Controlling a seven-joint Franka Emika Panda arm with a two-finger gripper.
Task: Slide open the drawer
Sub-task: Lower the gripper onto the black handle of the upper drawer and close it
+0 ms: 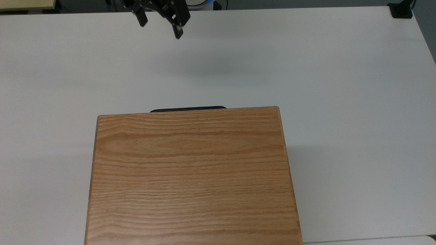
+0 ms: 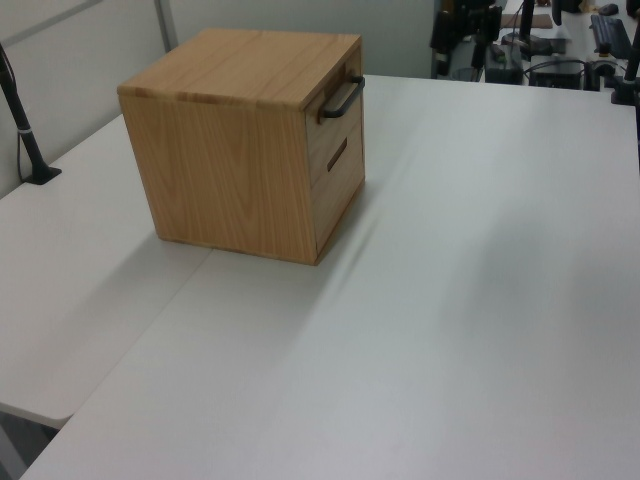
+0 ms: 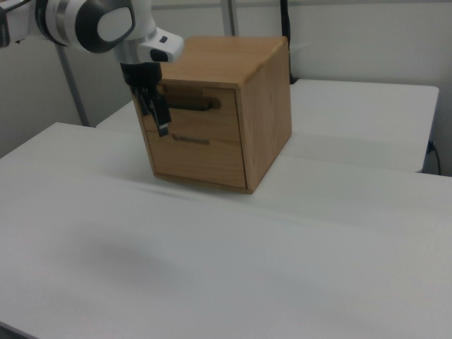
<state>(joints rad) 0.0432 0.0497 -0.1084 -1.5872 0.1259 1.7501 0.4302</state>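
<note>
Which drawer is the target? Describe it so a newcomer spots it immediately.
Find the oak-grain wooden cabinet on the white table. On its front face, the target is the upper drawer with the oak front panel. It carries a long thin black bar handle; the drawer below has just a small dark slot.

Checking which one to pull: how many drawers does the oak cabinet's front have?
2. The upper drawer, with a long thin black bar handle, sits just under the cabinet top; the lower drawer, with a dark recessed slot pull, is below it. Both look shut.
</note>
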